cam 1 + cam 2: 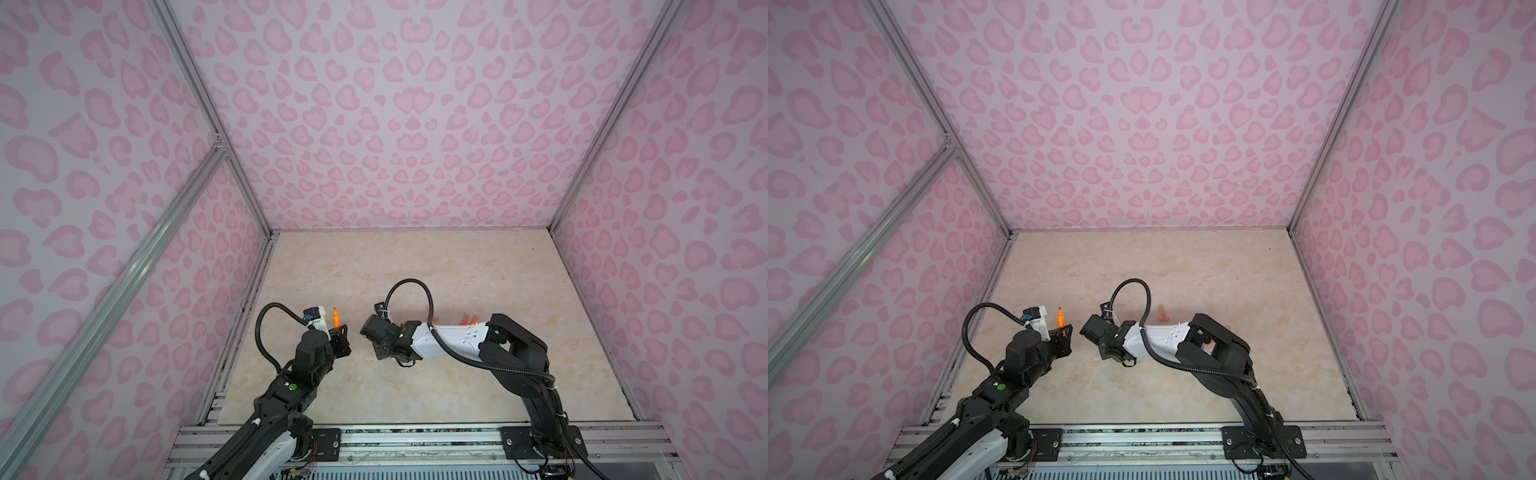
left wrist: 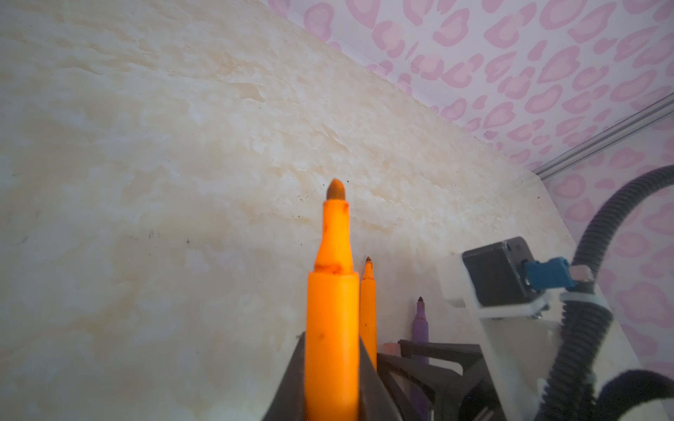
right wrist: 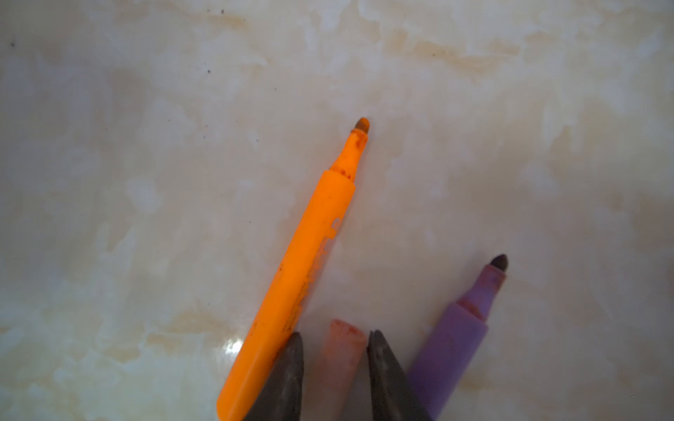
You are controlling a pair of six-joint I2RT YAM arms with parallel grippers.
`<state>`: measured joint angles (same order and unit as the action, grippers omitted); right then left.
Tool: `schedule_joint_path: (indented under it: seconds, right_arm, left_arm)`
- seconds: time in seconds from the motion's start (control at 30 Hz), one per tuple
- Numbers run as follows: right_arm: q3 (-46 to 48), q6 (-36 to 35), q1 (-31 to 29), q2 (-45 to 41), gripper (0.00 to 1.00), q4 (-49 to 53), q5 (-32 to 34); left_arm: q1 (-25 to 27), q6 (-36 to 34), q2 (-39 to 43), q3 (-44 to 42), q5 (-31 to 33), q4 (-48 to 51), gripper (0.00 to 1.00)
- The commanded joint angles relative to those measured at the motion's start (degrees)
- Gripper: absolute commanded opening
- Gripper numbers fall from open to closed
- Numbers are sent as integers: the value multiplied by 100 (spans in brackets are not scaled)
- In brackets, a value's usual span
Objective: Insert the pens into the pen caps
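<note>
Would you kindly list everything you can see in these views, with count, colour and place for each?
held pen: one, orange, uncapped, in the left hand
loose orange pen: one, orange, uncapped, on the table beside the right hand
purple pen: one, purple, uncapped, on the table, other side of that hand
pen cap: one, pale orange-pink, between the right hand's fingers
orange-red pieces: count unclear, half hidden behind the right arm
table: one, beige marble
walls: three, pink leopard print
left hand: dark, shut on the held pen
right hand: dark, low over the cap; grip unclear
</note>
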<state>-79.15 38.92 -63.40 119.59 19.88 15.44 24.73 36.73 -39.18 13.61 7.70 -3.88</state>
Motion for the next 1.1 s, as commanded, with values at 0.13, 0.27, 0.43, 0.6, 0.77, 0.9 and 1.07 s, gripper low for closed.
schedule_joint_path:
  seconds: [0.13,0.27,0.43,0.6,0.77,0.9,1.07]
  right_arm:
    - [-2,125,-24,164,21,195,206]
    - [-198,178,-24,268,16,467,423]
    - [-232,131,20,151,14,438,416]
    - [-254,11,97,-204,13,440,502]
    - [-80,-176,125,-887,13,448,729]
    - [403,-258,182,-1401,13,440,804]
    - [1572,-517,184,-1919,14,-12,899]
  left_arm:
    - [-12,-11,24,-52,-17,-68,3]
    - [-12,1,58,-54,-29,-66,3]
    - [-12,1,68,-42,-45,-54,3]
    - [-12,1,75,-8,-96,-47,3]
    - [-12,-25,51,34,-195,-39,3]
    - [-12,-65,-9,76,-313,-36,3]
    - [-12,-131,-68,165,-495,8,3]
